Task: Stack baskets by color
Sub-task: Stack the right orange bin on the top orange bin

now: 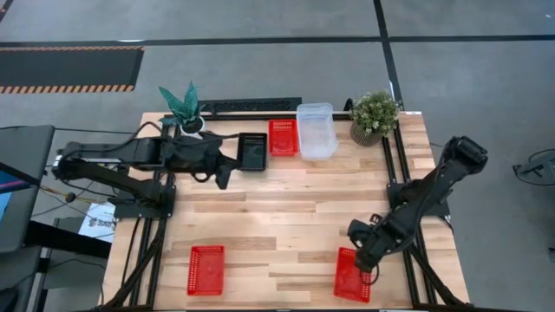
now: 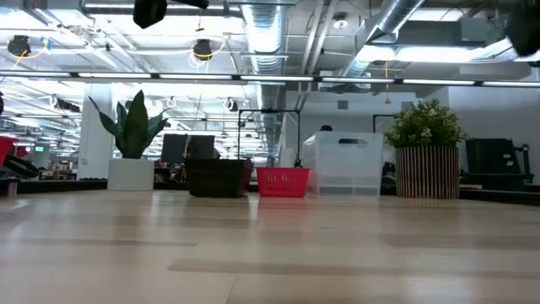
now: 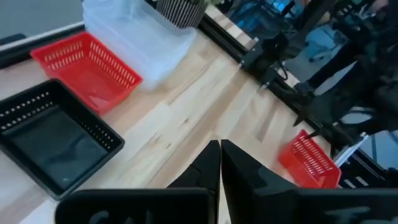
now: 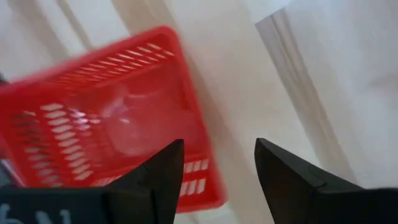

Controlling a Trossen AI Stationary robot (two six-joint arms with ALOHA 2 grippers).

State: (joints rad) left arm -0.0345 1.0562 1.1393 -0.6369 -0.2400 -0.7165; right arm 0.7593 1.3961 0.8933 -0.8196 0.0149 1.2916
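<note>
Along the far edge a black mesh basket (image 1: 252, 151), a red mesh basket (image 1: 283, 137) and a clear basket (image 1: 316, 130) rest on their bottoms side by side. Two more red baskets lie near the front edge, one at the left (image 1: 205, 269) and one at the right (image 1: 353, 274). My right gripper (image 4: 219, 168) hangs open just above the near-right red basket (image 4: 112, 118), pointing down, one finger over the basket's end wall and the other over bare table. My left gripper (image 3: 219, 163) is shut on nothing, raised beside the black basket (image 3: 53, 146).
A spiky potted plant (image 1: 184, 108) stands at the far left corner and a bushy one (image 1: 374, 115) at the far right, next to the clear basket. The wooden table's middle (image 1: 277, 217) is bare. Black frame rails (image 1: 395, 173) run along the table's sides.
</note>
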